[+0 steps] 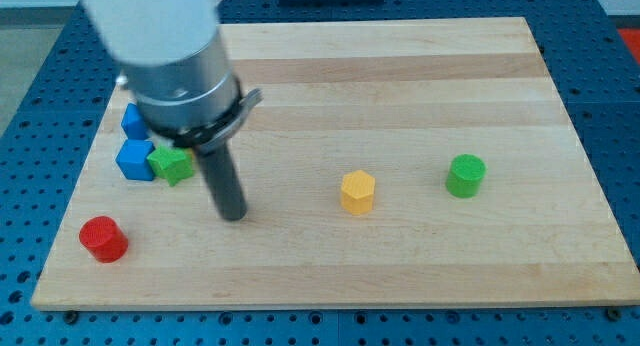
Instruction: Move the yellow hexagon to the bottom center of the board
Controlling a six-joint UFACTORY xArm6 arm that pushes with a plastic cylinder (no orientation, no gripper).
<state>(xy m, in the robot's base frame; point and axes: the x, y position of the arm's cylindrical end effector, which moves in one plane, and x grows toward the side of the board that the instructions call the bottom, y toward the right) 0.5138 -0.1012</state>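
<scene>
- A pale wooden board (420, 106) fills most of the frame, its planks' grain running left to right.
- Around it sits a blue perforated surface (40, 76), dotted with regular rows of holes, showing at the left, right and bottom edges.
- Even, soft light; a dark patch at top centre.
</scene>
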